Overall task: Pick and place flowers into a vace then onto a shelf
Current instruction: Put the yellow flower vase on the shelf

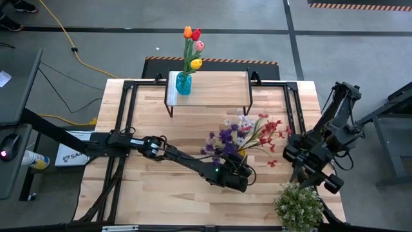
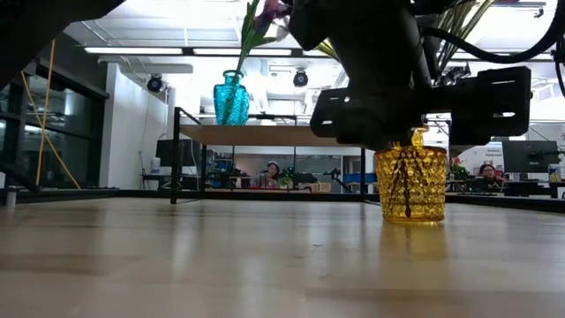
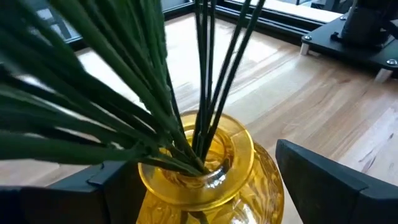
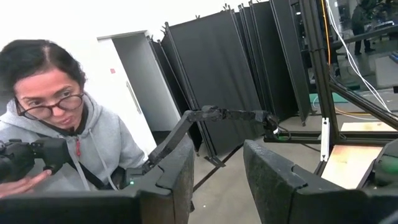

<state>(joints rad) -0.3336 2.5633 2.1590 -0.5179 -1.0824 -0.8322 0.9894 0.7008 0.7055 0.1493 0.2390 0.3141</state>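
Tabletop (image 1: 154, 193) of pale wood planks fills the centre of the high view, with grey floor and cables around it; across it in the low view an open workroom with seated people is seen, and a person in a grey hooded top fills the left of the right wrist view. The shelf (image 1: 209, 90) stands at upper centre of the high view and already carries a teal vase (image 1: 183, 84) of tulips (image 1: 193, 45). The step in hand is judged to be the second bouquet: sprays (image 1: 248, 132) of purple, white and red stand in a yellow glass vase (image 2: 410, 181), right of centre in the low view, their green stems (image 3: 205, 81) gathered in its neck. The left gripper (image 3: 205, 186) is spread wide with a finger on either side of the vase's shoulder; contact is not shown. Closing on the vase, lifting it level and carrying it to the shelf beside the teal vase is judged to come next. The right gripper (image 4: 217, 174) is raised off the table at the right edge, half open and empty.
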